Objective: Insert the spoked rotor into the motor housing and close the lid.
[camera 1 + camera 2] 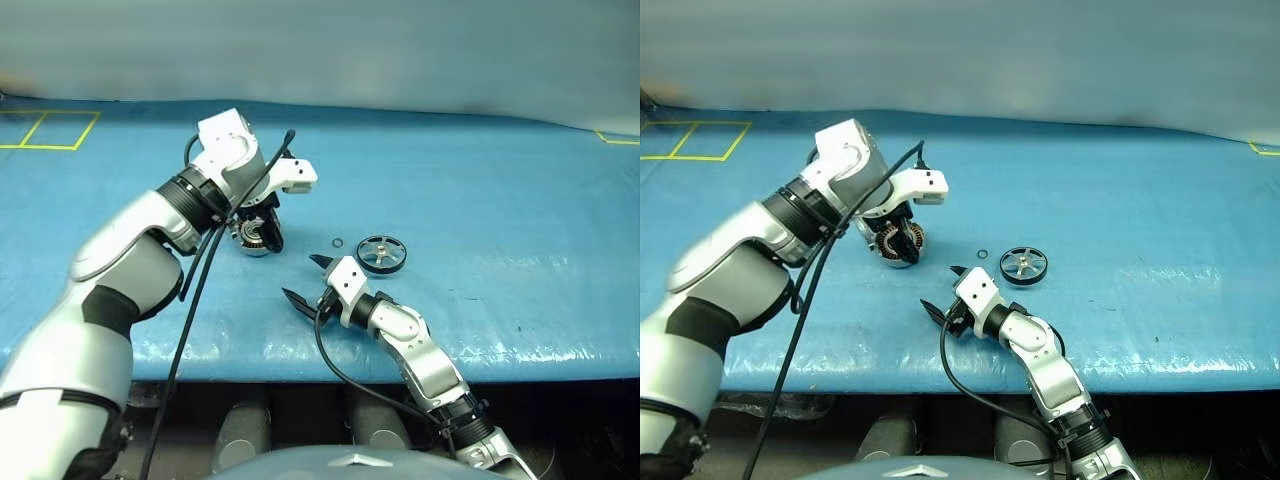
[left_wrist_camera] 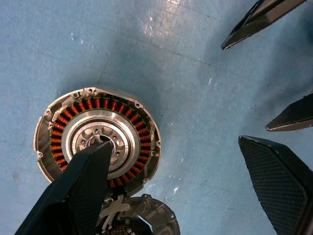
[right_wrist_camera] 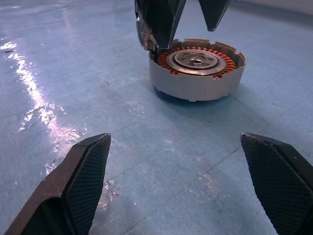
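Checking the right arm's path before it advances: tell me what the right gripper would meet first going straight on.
Probably the motor housing, windings up, dead ahead of the open right gripper across bare blue mat. The left gripper hangs over its far rim.

Blue table cover point(image 1: 520, 200); small black ring point(image 1: 338, 241); yellow tape lines point(image 1: 45, 130).

Both grippers' fingers point(image 3: 88, 171) spread wide, empty.

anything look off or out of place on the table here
Nothing looks damaged or spilled. The motor housing sits flat, windings up, the spoked rotor lies apart from it, and a tiny black ring lies loose beside the rotor.
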